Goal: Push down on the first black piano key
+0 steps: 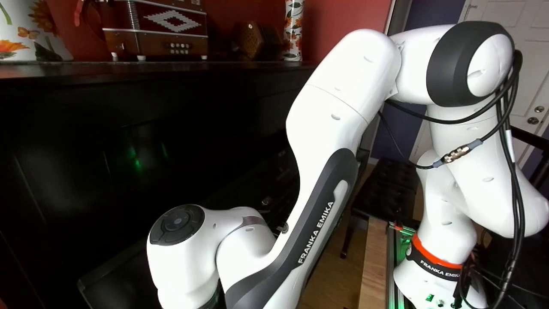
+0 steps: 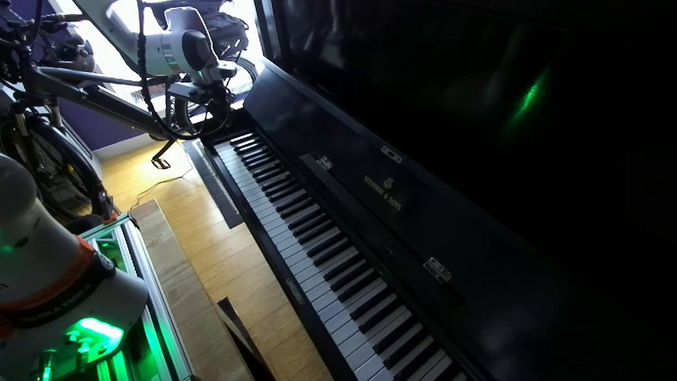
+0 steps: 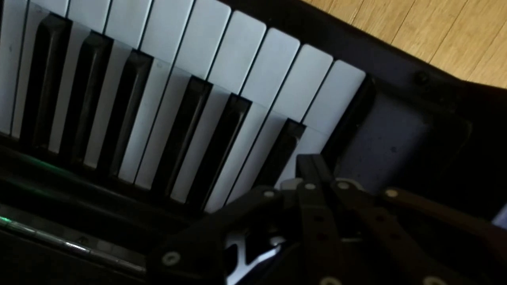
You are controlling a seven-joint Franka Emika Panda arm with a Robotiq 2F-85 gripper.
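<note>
Wrist view: black, jointed two-finger claw [image 3: 311, 160], tips pressed together. Endmost narrow black piano key [image 3: 278, 156] lies just beside, toward 9 o'clock, long axis 1-to-7 o'clock; likely shift to 9, then press.

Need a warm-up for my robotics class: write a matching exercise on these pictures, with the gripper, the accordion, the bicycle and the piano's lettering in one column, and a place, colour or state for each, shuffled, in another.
Column A
1. gripper
2. accordion
3. bicycle
4. Steinway & Sons lettering

Column B
a. in front of a purple wall
b. gold
c. shut, as the wrist view shows
d. on top of the piano

Right pairs: 1-c; 2-d; 3-a; 4-b
</note>
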